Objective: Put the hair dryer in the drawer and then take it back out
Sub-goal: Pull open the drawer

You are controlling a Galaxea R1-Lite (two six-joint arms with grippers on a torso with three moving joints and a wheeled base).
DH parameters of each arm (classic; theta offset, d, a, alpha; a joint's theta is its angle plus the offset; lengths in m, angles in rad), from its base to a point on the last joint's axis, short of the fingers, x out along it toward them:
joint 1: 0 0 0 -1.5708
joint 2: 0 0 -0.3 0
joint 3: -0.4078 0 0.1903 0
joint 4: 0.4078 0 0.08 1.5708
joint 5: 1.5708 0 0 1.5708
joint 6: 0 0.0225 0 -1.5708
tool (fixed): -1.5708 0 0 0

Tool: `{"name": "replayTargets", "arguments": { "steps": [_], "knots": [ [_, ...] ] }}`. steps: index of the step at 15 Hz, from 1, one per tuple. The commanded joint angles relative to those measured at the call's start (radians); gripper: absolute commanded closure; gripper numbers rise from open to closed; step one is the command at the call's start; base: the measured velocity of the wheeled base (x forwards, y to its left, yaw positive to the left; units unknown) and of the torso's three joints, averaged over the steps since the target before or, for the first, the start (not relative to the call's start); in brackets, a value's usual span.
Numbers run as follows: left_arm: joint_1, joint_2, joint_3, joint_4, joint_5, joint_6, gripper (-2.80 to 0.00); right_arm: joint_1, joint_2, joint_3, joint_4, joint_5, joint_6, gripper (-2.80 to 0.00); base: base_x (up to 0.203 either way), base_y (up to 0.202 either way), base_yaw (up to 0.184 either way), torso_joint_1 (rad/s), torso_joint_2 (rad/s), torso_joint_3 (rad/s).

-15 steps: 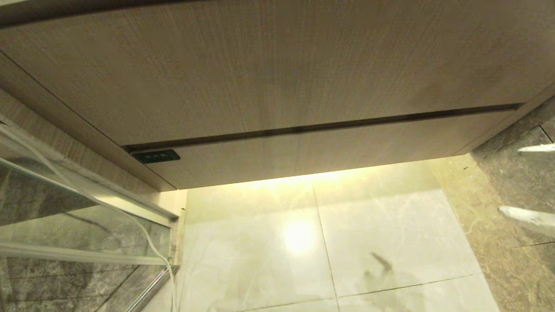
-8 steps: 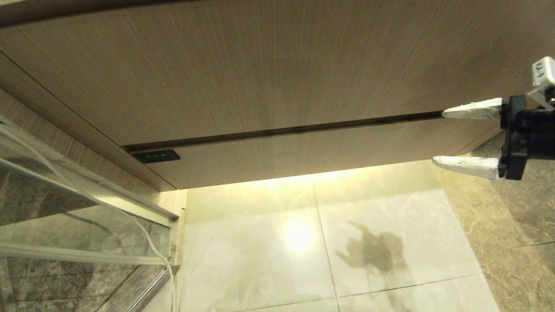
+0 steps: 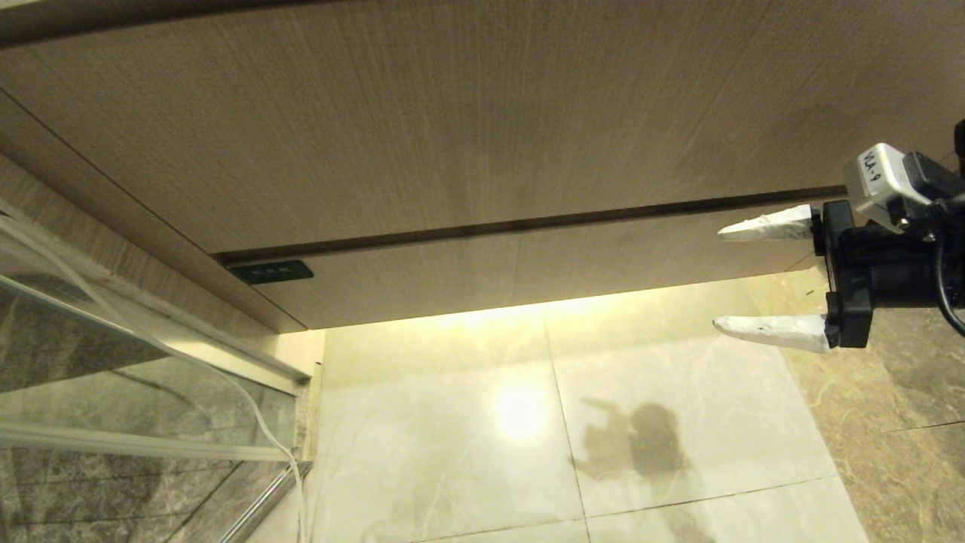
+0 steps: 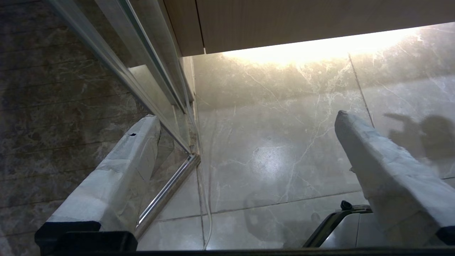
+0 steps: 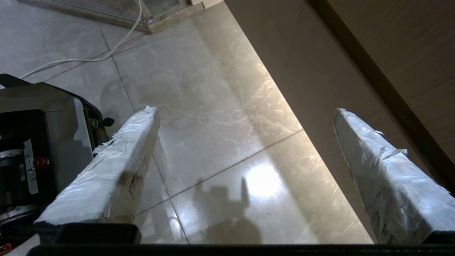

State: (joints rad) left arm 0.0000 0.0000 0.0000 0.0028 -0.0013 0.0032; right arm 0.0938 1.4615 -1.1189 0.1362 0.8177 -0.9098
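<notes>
Head view: the drawer (image 3: 528, 264) is sitting closed, its flat wood-grain front flush under the taller panel (image 3: 452, 121) and parted from it by a dark gap. A small dark label (image 3: 271, 271) is showing at the drawer front's left end. Warm light is spilling from beneath the drawer onto the pale marble floor (image 3: 467, 452).

The right gripper (image 3: 716, 279) is reaching in from the right edge, level with the drawer's right end, its taped fingers (image 3: 769, 225) pointing left; the upper finger is lying across the drawer front just below the gap, the lower one below the drawer's bottom edge. Its jaws are standing wide apart and released, grasping nothing. Whether a finger is touching the wood cannot be told. Its shadow (image 3: 641, 441) is falling on the floor tiles.

Left wrist view: the left gripper (image 4: 245, 121) is hanging over the floor beside the glass door (image 4: 117, 64) and its metal frame, jaws likewise spread and empty.

Right wrist view: the drawer front and the gap are running beside one finger (image 5: 384, 170), while the robot's base (image 5: 46, 142) and a white cable (image 5: 92, 57) are lying on the floor side.

The hair dryer is appearing in none of the views, so its place cannot be told.
</notes>
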Motion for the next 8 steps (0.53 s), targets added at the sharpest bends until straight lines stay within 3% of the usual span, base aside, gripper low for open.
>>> {"name": "replayTargets", "arguments": {
  "steps": [1,2,3,4,5,8],
  "knots": [
    [0.000,0.000,0.000,0.000,0.000,0.000,-2.80,0.006,-0.009,0.002,0.000,0.005,-0.006,-2.80,0.000,0.000,0.000,0.000,0.00,0.000],
    [0.000,0.000,0.000,0.000,0.000,0.000,-2.80,0.007,-0.009,0.004,0.001,0.003,-0.010,-2.80,0.000,0.000,0.000,0.000,0.00,0.000],
    [0.000,0.000,0.000,0.000,0.000,0.000,-2.80,0.010,-0.011,0.021,0.001,-0.002,-0.069,-2.80,0.000,0.000,0.000,0.000,0.00,0.000],
    [0.000,0.000,0.000,0.000,0.000,0.000,-2.80,0.013,-0.010,0.044,0.001,-0.007,-0.192,-2.80,0.000,0.000,0.000,0.000,0.00,0.000],
    [0.000,0.000,0.000,0.000,0.000,0.000,-2.80,0.016,-0.009,0.064,0.000,-0.011,-0.250,-2.80,0.000,0.000,0.000,0.000,0.00,0.000],
    [0.000,0.000,0.000,0.000,0.000,0.000,-2.80,0.017,-0.009,0.065,0.000,-0.012,-0.251,-2.80,0.000,0.000,0.000,0.000,0.00,0.000]
  ]
}}
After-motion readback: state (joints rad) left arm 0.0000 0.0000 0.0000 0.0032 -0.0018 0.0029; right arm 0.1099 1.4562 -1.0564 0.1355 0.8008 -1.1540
